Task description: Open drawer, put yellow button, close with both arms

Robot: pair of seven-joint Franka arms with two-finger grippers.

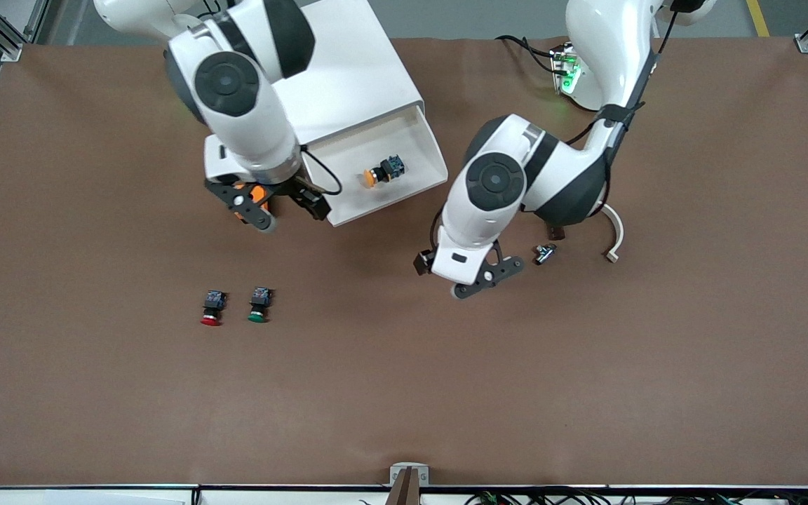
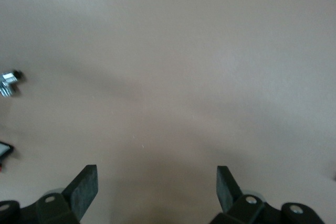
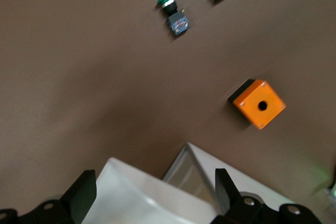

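Observation:
The drawer, topmost of the white cabinet, stands pulled out. The yellow button lies on its side inside it. My right gripper is open and empty over the drawer's front corner toward the right arm's end. The right wrist view shows its fingers apart over the white drawer rim. My left gripper is open and empty high over bare table, nearer to the front camera than the drawer. The left wrist view shows only table between its fingers.
A red button and a green button stand side by side on the table nearer the camera. An orange box lies beside the cabinet under my right wrist. A small metal part and a white hook lie by my left arm.

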